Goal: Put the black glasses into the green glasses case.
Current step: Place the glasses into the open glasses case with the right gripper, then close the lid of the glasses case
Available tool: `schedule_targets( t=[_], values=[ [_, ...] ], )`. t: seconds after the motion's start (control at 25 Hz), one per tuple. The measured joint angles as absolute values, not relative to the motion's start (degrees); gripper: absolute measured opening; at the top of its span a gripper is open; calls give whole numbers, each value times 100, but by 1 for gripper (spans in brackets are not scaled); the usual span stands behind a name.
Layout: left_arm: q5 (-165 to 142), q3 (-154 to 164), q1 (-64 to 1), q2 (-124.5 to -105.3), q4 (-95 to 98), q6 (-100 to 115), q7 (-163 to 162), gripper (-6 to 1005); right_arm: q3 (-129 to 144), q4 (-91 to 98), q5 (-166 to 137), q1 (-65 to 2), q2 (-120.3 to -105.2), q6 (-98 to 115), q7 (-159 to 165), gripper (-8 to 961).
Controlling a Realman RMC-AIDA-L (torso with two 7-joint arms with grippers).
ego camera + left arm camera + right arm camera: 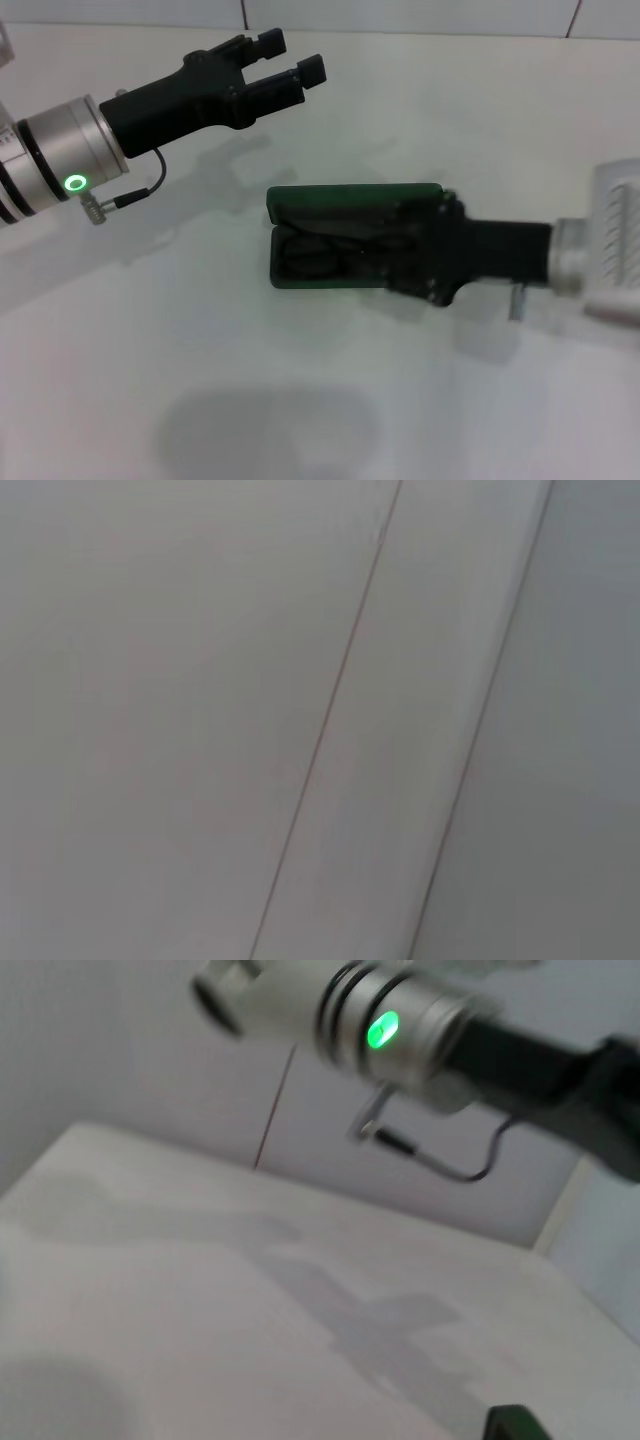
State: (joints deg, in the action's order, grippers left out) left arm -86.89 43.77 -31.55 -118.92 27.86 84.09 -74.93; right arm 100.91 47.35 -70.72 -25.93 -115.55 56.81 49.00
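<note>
The green glasses case [345, 196] lies open in the middle of the white table, lid raised on the far side. The black glasses [318, 256] lie inside its dark tray, their right part hidden. My right gripper [418, 246] reaches in from the right and covers the right end of the case, low over the tray. My left gripper [290, 57] hovers open and holding nothing at the far left, well clear of the case. A corner of the case [514, 1424] shows in the right wrist view; the left wrist view shows only pale panels.
The white table [300, 400] spreads around the case, with a wall seam at the back. The left arm with its green ring light [383, 1030] and a thin cable [140, 195] hangs above the far left area.
</note>
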Motion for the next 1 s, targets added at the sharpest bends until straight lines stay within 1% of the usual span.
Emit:
schedule_targets(
  t=[0.28,0.44,0.68,1.0],
  values=[
    [-8979,4427,-3127,-11891,2810,8460,-7506,835,7795,3804,-6926,-2698,-11572,7098,5041,441],
    [-9567,4436,-3065,-11862,2858,9020,-7266,835,6909,3434,-6541,-2659,-11574,7347,5005,444],
    [-10317,4533,-2940,-11882,3000,9705,-6899,835,6649,3339,-6344,-2620,-11574,7356,4989,450],
    [-11164,4736,-3060,-11948,2994,9093,-7344,836,6676,3382,-6337,-2645,-11594,7390,4990,457]
  ],
)
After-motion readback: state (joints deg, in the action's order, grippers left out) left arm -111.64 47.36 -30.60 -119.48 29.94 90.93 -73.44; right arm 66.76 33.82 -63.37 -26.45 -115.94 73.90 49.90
